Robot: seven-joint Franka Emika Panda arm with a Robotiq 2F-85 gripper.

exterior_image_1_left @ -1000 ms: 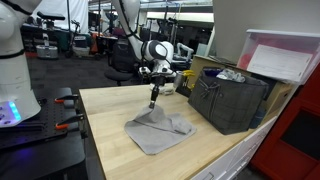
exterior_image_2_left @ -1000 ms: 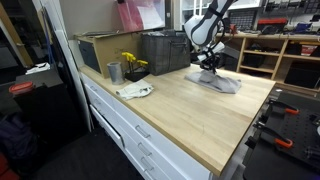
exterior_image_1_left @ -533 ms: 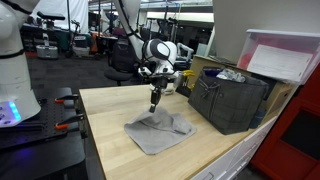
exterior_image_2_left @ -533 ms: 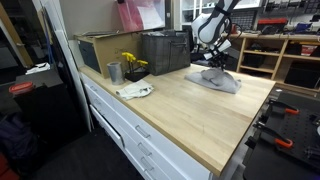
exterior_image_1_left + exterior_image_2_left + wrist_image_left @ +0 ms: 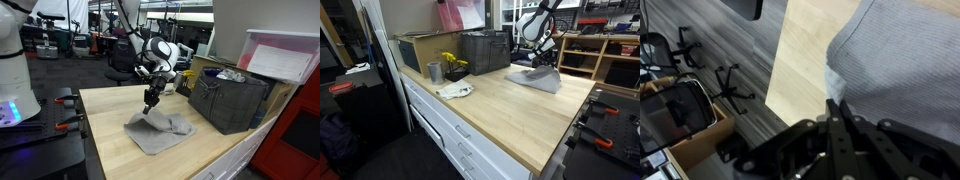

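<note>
A grey cloth [image 5: 162, 133] lies rumpled on a wooden table [image 5: 105, 115], at the centre of the frame in an exterior view. The gripper [image 5: 150, 100] is pinched together on one corner, held well above the wood. The grasp looks made, but the bulk is not lifted. The cloth's long axis runs from that upper-left corner toward the lower right.

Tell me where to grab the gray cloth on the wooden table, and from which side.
Pinch the gray cloth at its raised corner, coming from above. The rest lies flat and limp on the table, offering no edge to get under; that corner stands up, where the pincer is shut on it.
</note>
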